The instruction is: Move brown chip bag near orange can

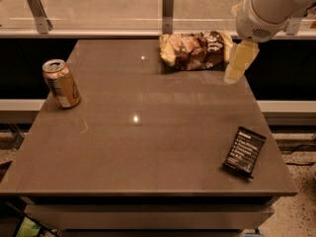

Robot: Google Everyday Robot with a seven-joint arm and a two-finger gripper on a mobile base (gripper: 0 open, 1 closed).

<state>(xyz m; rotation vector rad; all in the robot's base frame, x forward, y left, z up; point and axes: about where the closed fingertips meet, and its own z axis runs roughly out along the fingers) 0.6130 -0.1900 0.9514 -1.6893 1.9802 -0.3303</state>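
Where the white arm runs off the top right of the view, the gripper (239,63) hangs over the table's (148,152) far right corner, and I cannot tell whether it is open or closed. One brown chip bag (195,49) lies at the far edge just beside it; contact is hard to make out. One orange can (61,83) stands upright near the left edge, well apart. One black packet (244,151) lies by the right edge.
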